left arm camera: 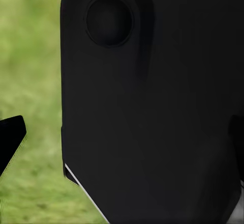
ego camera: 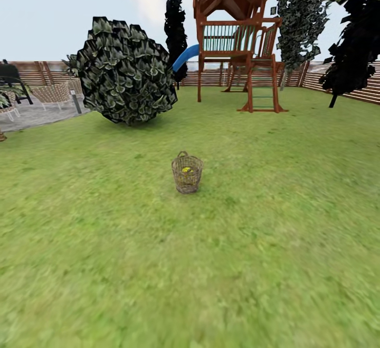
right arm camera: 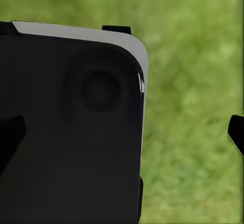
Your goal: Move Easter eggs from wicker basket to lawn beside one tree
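One wicker basket (ego camera: 187, 173) stands upright on the lawn (ego camera: 190, 274), mid-view from the head camera, well ahead of the robot and well apart from either hand. A yellow patch shows inside it through the rim – at least one Easter egg (ego camera: 186, 169); count not readable at this range. One loop handle rises at the basket's far rim.

Beyond the basket: a big round dark-leaved shrub (ego camera: 126, 71) to the left, a red-brown wooden play tower (ego camera: 237, 37) with a blue slide (ego camera: 186, 56) and ladder behind, a dark conical tree (ego camera: 175, 26) between them. A tree with green-and-white leaves (ego camera: 302, 16) stands right of the tower by the slat fence (ego camera: 348, 76); another dark tree (ego camera: 354, 47) at far right. Grey paving with woven chairs (ego camera: 50, 95) at far left.

Left wrist view: a black robot body panel (left arm camera: 152, 112) close up, blurred grass beside it; one dark fingertip (left arm camera: 10, 137) of the left hand at the edge. Cannot tell if that hand is apart or together.

Right wrist view: the right hand's dark fingertips (right arm camera: 10, 137) sit at opposite edges, spread wide apart, nothing between them but a black panel (right arm camera: 71, 132) and grass
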